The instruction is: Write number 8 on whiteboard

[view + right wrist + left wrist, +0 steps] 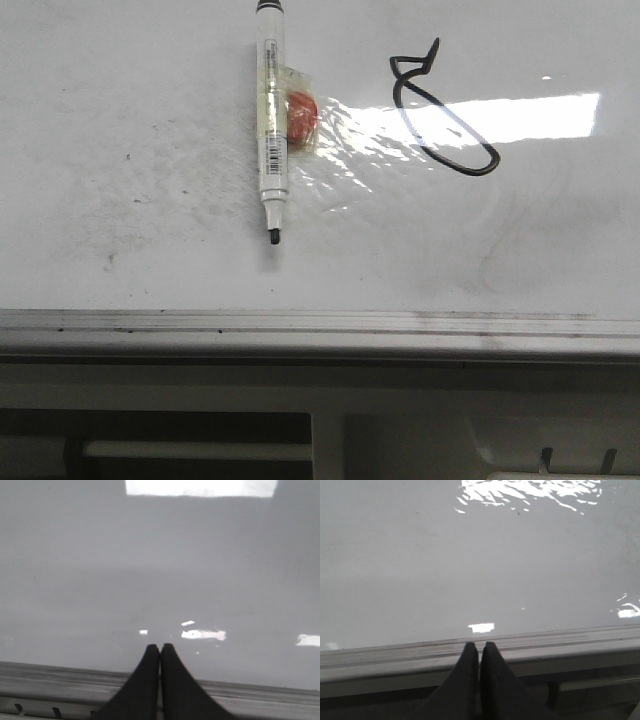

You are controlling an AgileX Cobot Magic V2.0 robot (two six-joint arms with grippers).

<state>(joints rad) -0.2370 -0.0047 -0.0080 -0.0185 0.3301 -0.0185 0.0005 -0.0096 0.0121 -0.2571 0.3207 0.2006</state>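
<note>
Whiteboard (130,130) carries the 8 (440,112) upper right w/ pen (272,125) lying loose beside it; L gripper (479,650) & R gripper (160,651) pinched together, empty, near the rail, so prob just stay clear.

Light is bright and even in the front view, with a long white glare bar on the whiteboard (150,120) toward three o'clock and rippled reflections off clear tape (330,140) at centre. Both wrist views are dimmer, greyish and soft, with glare patches at twelve o'clock. The dark fingers (465,680) there are blurred at the edges.
</note>
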